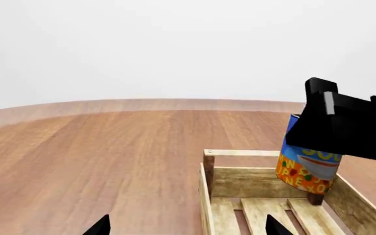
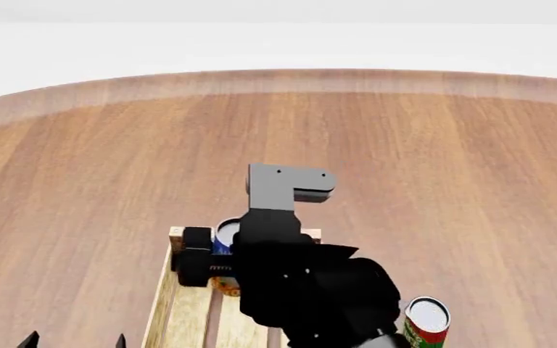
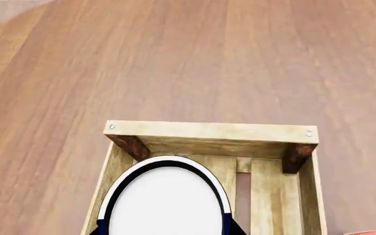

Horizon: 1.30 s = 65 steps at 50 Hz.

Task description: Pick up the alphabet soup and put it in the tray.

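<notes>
Bare simulated test scene: round wooden tabletop [image 2: 434, 159] against blank white surroundings

Bright even light, sharp renders, faint shadows, curved wide-angle edges

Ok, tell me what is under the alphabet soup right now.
The alphabet soup, held by the right tool, hangs over the tray. Bare wooden slats show beside it; the floor directly beneath is covered by the can.
</notes>
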Tool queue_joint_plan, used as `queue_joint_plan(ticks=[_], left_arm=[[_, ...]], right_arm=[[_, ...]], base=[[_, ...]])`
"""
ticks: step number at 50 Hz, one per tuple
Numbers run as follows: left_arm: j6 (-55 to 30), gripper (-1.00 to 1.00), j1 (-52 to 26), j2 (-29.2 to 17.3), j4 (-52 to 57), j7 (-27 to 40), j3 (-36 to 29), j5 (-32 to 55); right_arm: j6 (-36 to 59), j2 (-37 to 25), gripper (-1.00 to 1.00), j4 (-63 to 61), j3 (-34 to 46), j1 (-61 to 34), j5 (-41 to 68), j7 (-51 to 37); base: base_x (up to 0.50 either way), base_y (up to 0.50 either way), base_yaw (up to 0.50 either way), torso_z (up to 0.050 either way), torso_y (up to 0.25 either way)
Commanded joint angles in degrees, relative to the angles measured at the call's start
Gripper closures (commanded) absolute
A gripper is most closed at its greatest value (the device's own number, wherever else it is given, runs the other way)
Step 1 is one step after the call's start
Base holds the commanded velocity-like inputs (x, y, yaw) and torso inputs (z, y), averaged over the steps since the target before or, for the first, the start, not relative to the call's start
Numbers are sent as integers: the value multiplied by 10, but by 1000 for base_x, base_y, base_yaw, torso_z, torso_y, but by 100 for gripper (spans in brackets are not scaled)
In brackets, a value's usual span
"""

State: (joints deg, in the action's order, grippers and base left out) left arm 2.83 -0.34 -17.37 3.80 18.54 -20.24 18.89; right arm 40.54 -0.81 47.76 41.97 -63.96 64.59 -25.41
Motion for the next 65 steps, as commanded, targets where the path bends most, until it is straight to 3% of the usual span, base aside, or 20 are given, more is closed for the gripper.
queue_joint_plan(ticks=[1, 9, 19, 65], left_arm=[[1, -100, 0, -1, 1, 2, -1, 2], [1, -100, -1, -2, 0, 3, -3, 2], [1, -100, -1, -3, 0, 4, -3, 3], [4, -100, -3, -8, 1, 10, -9, 7]], right_arm=[[-117, 8, 100, 136, 242, -67, 189, 47], [-161, 8, 100, 163, 399, -88, 338, 58], [-182, 8, 100, 174, 478, -98, 412, 68], [-148, 8, 100, 178, 504, -72, 412, 117]], base=[[0, 0, 0, 0, 0], [0, 0, 0, 0, 1], [0, 0, 0, 0, 0], [0, 0, 0, 0, 0]])
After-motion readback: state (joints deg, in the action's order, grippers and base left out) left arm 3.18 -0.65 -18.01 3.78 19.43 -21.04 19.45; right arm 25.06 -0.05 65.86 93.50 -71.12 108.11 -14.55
